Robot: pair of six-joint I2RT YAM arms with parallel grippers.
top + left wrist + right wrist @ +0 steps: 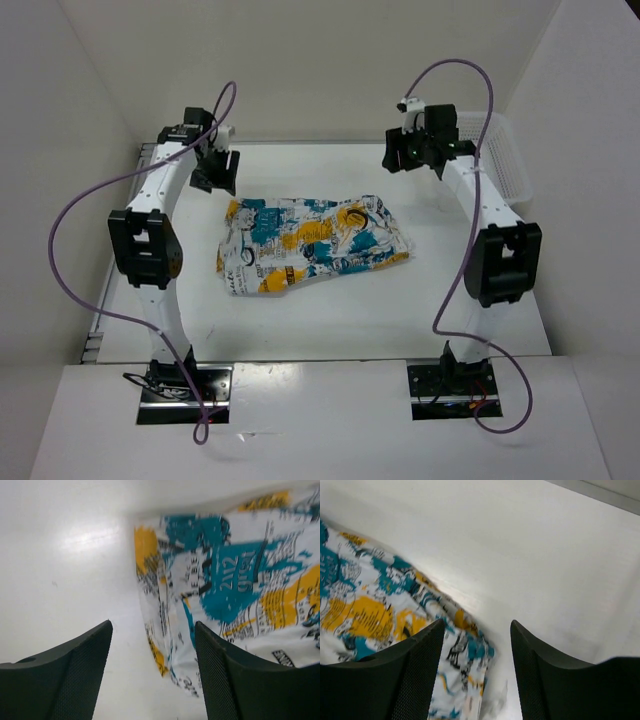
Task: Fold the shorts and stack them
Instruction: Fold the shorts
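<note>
White printed cloth: the shorts point(312, 243) lie rumpled at the centre of the surface point(330, 320), long axis running 9 to 3 o'clock. They are possibly folded once; the wrist views are too blurred to confirm. Left hand point(152, 625) hovers off their 10 o'clock corner, fingers spread wide, nothing gripped. Right hand point(477, 622) hovers off their 2 o'clock corner, likewise parted and empty. Mesh basket point(505, 165) sits at 2 o'clock, by the surface's edge.

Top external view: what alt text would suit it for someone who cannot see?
Printed shorts lie rumpled on a white table, held by neither arm. Two robot arms reach from the near edge, the left hand and right hand open by the shorts' far corners; a white mesh basket stands far right.
</note>
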